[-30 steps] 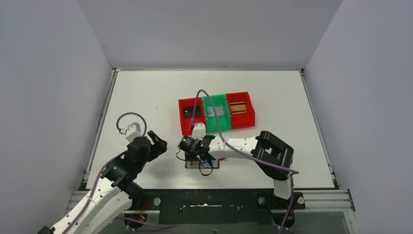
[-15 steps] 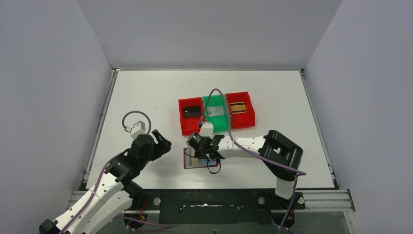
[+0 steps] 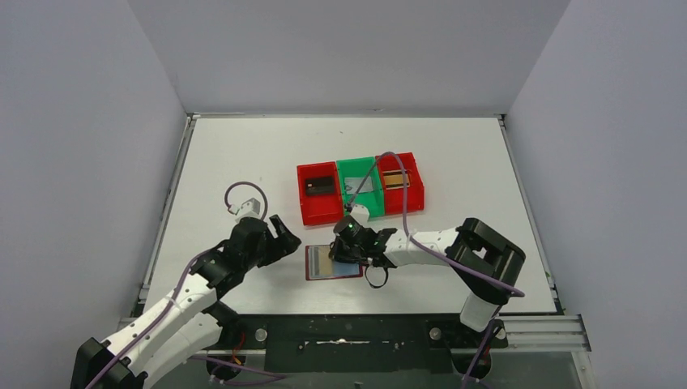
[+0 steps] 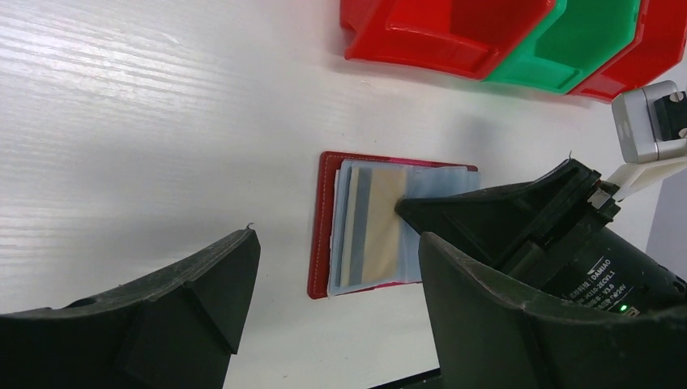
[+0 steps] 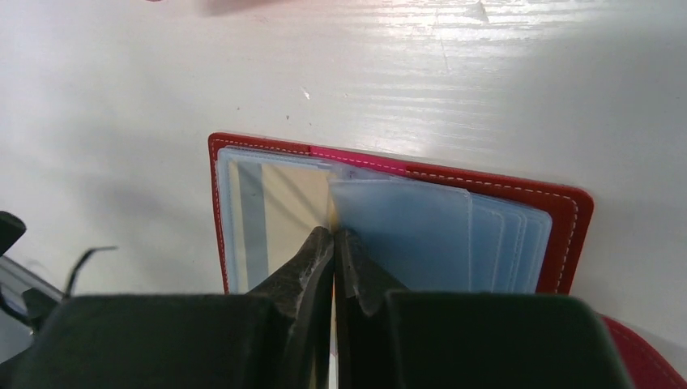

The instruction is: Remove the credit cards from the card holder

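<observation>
The card holder (image 3: pixel 311 263) lies open on the table near the front edge, dark red with pale blue sleeves (image 5: pixel 405 235). A gold credit card (image 5: pixel 288 215) with a grey stripe sits in its left sleeve and also shows as the gold card (image 4: pixel 385 231) in the left wrist view. My right gripper (image 5: pixel 334 233) is shut at the card's inner edge, at the fold, and a thin gold sliver shows between its tips. My left gripper (image 4: pixel 336 237) hovers open just left of the holder (image 4: pixel 326 219), touching nothing.
Behind the holder stand three joined bins: a red bin (image 3: pixel 309 212) with a dark card (image 3: pixel 321 185), a green bin (image 3: pixel 356 163) with a silvery card (image 3: pixel 364 185), and a red bin (image 3: pixel 414 202) with a gold card. The right arm's purple cable (image 3: pixel 381 166) arcs over them.
The right gripper has stayed at the holder and shut at the gold card's edge. The left arm has swung right and forward, nearer the holder, still open.
</observation>
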Tool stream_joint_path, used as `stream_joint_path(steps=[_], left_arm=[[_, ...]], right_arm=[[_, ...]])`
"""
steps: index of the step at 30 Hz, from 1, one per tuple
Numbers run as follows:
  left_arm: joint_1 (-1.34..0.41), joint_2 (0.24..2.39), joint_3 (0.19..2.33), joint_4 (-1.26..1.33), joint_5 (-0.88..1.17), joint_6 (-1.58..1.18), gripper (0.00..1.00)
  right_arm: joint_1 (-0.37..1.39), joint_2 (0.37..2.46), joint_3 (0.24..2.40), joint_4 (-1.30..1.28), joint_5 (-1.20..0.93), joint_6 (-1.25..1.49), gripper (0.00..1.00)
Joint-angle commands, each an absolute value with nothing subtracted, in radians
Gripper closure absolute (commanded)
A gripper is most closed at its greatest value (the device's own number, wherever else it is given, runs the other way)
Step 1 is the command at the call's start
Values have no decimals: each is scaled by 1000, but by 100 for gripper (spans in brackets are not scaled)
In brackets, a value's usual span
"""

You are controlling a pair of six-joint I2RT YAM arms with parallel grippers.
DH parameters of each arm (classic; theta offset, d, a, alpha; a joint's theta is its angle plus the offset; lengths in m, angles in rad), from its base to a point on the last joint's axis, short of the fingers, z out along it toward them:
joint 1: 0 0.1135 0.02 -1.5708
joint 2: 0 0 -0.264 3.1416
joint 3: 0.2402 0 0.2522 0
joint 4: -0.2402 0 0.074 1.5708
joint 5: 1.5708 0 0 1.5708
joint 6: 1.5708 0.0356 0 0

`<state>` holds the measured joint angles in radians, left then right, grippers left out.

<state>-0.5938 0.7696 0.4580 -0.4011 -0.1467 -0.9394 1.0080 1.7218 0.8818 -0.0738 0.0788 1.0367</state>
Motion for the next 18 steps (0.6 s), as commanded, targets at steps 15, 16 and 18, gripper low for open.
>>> stream_joint_path(steps=[15, 16, 18], left_arm=[[-584, 496, 519, -542, -377, -993, 28], [-584, 484, 522, -557, -387, -998, 28], [-584, 471, 527, -579, -404, -1008, 28]], right_arm=[[1167, 1854, 1242, -484, 362, 980, 39], [1173, 1860, 1255, -506, 380, 988, 39], [1183, 1870, 1278, -543, 412, 991, 38]])
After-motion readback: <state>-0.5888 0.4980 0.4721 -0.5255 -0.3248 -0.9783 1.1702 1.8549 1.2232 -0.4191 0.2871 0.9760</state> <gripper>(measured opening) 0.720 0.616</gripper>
